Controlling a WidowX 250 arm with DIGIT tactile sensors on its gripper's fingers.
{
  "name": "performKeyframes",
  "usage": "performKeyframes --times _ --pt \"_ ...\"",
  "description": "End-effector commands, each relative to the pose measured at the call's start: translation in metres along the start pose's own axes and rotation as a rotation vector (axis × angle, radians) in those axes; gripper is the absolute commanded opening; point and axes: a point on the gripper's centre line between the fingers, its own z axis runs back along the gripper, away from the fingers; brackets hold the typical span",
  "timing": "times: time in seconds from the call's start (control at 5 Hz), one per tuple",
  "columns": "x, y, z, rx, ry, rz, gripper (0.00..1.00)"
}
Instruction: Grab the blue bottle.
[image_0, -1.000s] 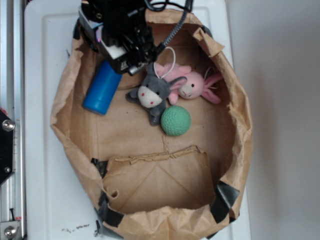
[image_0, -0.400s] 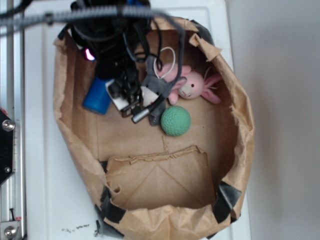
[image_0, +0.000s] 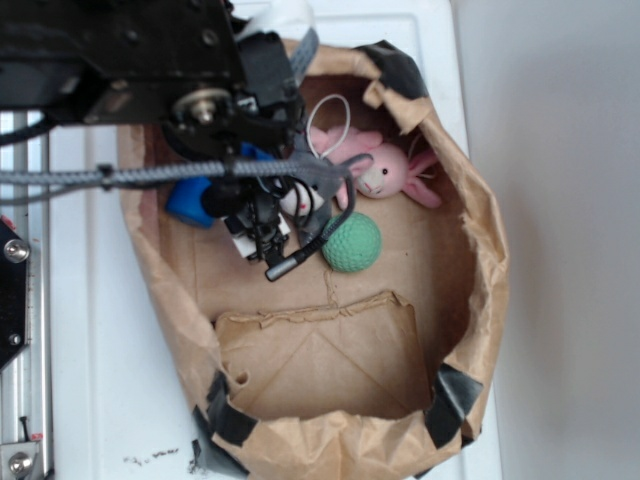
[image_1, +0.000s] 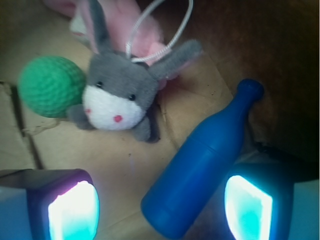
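Note:
The blue bottle (image_1: 207, 160) lies on its side on the floor of a brown paper bag, neck pointing to the upper right in the wrist view. In the exterior view only a patch of the blue bottle (image_0: 186, 200) shows under the black arm. My gripper (image_1: 160, 210) is open above it, with the bottle's wide base between the two glowing pads (image_1: 74, 210), nearer the right one. Neither pad touches the bottle. In the exterior view the gripper (image_0: 262, 228) hangs inside the bag, and the arm hides most of the bottle.
A grey plush donkey (image_1: 117, 92) lies just beyond the bottle, with a green knitted ball (image_1: 50, 85) to its left and a pink plush rabbit (image_0: 385, 170) behind. The paper bag's walls (image_0: 480, 250) ring everything; it sits on a white tray (image_0: 90, 330).
The arm has swung forward and down into the bag, from its far rim to over the bottle. It now covers most of the bottle and donkey. The bag's rim has shifted slightly.

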Motion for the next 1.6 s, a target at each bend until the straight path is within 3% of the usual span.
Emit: performKeyframes --times 0.0,0.2,0.4,0.6,0.8,1.2,1.4 --pt "0.013 0.022 -0.011 0.028 0.002 0.016 1.0" --pt "0.017 0.016 0.005 0.007 0.041 0.012 1.0" --pt "0.019 0.005 0.038 -0.063 0.095 -0.001 1.0" --pt "0.018 0.004 0.057 -0.117 0.111 -0.003 1.0" --pt "0.011 0.001 0.062 -0.143 0.106 -0.016 1.0" --pt "-0.003 0.008 0.01 -0.087 -0.009 -0.003 1.0" --pt "-0.001 0.018 0.001 -0.075 -0.029 -0.002 1.0"
